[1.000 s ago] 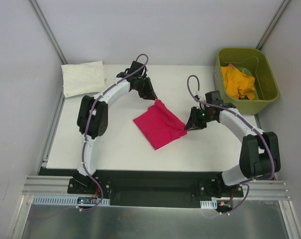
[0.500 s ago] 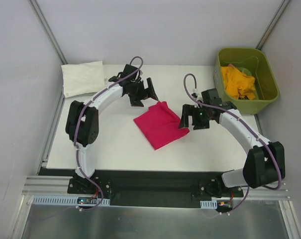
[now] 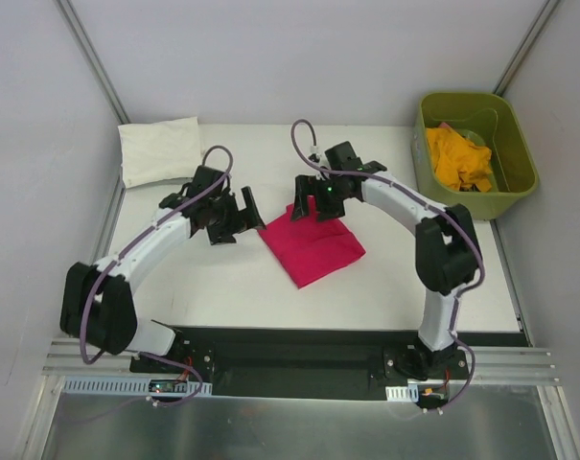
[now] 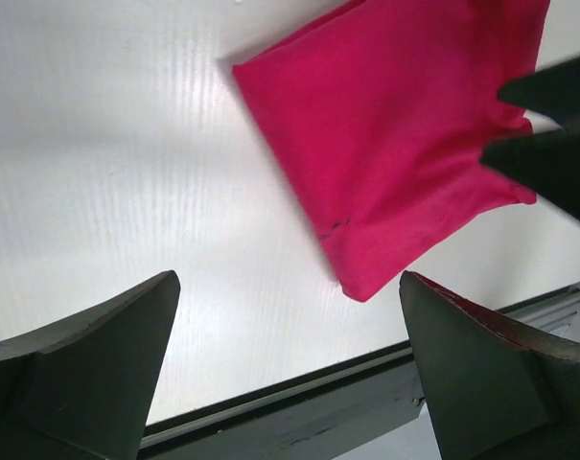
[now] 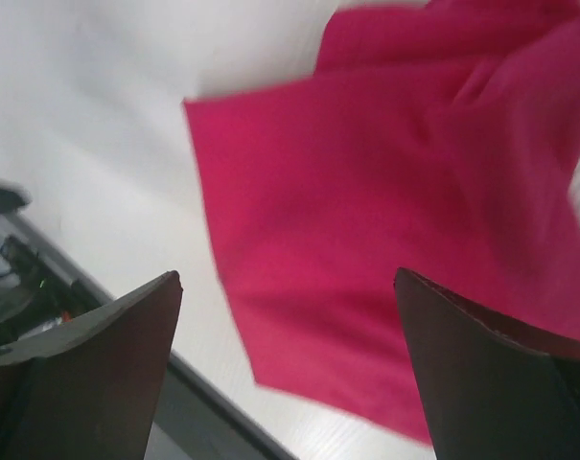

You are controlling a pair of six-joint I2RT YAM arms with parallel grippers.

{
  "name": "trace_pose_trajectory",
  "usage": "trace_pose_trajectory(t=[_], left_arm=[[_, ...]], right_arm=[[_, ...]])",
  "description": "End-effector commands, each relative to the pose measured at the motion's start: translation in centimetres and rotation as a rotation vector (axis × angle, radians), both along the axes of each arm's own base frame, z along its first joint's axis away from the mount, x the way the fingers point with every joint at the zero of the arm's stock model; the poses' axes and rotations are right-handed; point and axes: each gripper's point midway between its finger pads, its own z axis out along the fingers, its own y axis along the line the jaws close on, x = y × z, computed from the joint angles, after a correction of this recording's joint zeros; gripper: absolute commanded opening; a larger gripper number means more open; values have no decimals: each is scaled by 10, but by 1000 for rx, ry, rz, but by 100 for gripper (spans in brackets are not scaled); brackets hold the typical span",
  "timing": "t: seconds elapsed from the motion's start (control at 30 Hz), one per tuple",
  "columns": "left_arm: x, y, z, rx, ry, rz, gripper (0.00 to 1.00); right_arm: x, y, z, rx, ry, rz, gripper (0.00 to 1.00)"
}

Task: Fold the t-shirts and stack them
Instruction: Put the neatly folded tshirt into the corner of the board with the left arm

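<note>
A folded magenta t-shirt point(image 3: 312, 249) lies flat mid-table, also seen in the left wrist view point(image 4: 395, 134) and the right wrist view point(image 5: 395, 220). My left gripper point(image 3: 235, 218) hovers open just left of the shirt, with nothing between its fingers point(image 4: 288, 287). Above the shirt's far corner my right gripper point(image 3: 315, 208) is open too and holds nothing point(image 5: 288, 278). A folded white t-shirt point(image 3: 158, 150) sits at the table's far left corner. A crumpled yellow t-shirt point(image 3: 459, 159) lies in the green bin point(image 3: 520, 182).
The green bin stands at the far right edge of the white table point(image 3: 222, 287). A black rail point(image 3: 299, 340) runs along the table's near edge. Grey walls and metal posts enclose the area.
Both grippers have opened and let go of the magenta shirt. The left arm swung nearer and left of it; the right gripper moved left to the shirt's far corner.
</note>
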Motion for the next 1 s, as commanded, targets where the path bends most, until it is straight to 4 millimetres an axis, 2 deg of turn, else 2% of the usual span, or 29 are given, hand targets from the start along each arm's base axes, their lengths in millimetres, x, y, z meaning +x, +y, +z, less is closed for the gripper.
trace_pose_trajectory(t=[0.0, 0.03, 0.07, 0.17, 0.23, 0.3, 0.33, 0.37, 0.4, 0.43, 0.47, 0.5, 0.53, 0.57, 0.6, 0.63, 0.67, 0.7, 0.73, 0.8, 0.83, 0.93, 0.97], left_arm=[[-5, 26, 7, 25, -67, 69, 99], [-8, 27, 5, 25, -62, 68, 99], [-8, 27, 7, 22, -68, 66, 99], [-2, 27, 6, 37, -70, 61, 99], [5, 19, 9, 20, -68, 28, 99], [14, 13, 15, 7, -77, 9, 99], [17, 9, 10, 1, -55, -4, 99], [19, 7, 8, 0, -46, -13, 99], [27, 3, 14, -9, -59, -20, 99], [32, 0, 6, -3, -34, -25, 99], [35, -5, 6, -13, -32, -45, 99], [47, -11, 17, -27, -60, -58, 99], [54, -16, 7, -19, -36, -70, 99], [57, -24, 7, -30, -34, -98, 99], [69, -33, 16, -46, -58, -113, 99], [73, -40, 2, -44, -23, -128, 99], [79, -45, -1, -50, -20, -139, 99], [86, -57, 5, -73, -34, -162, 99], [91, -61, -12, -68, 5, -165, 99], [97, -75, -15, -101, 28, -179, 99], [96, -78, -31, -102, 71, -181, 99], [87, -86, -50, -91, 122, -189, 99], [82, -85, -55, -83, 136, -185, 99]], right_arm=[[62, 2, -13, -44, -69, -63, 96], [87, 5, 2, -33, -130, -83, 97], [102, 0, -24, -79, -106, -106, 96], [141, -4, -18, -138, -151, -105, 97], [149, -1, -6, -139, -178, -93, 97], [143, -3, 14, -124, -207, -90, 96], [140, -5, 19, -122, -220, -91, 97], [128, -12, 5, -139, -190, -89, 97], [121, -16, 38, -113, -247, -91, 97], [111, -19, 41, -110, -245, -82, 97], [102, -22, 52, -98, -262, -78, 97], [81, -31, 62, -97, -271, -66, 96], [70, -37, 70, -99, -281, -68, 97], [59, -42, 75, -100, -289, -67, 96], [35, -53, 79, -98, -279, -74, 96], [23, -57, 81, -85, -269, -78, 96], [12, -59, 77, -69, -260, -81, 96], [1, -61, 77, -48, -256, -83, 96], [-24, -65, 64, -24, -204, -74, 96], [-34, -64, 57, 12, -172, -104, 96], [-43, -67, 45, 7, -131, -109, 96], [-46, -65, 29, 3, -76, -124, 96], [-45, -65, 17, -15, -38, -136, 96]])
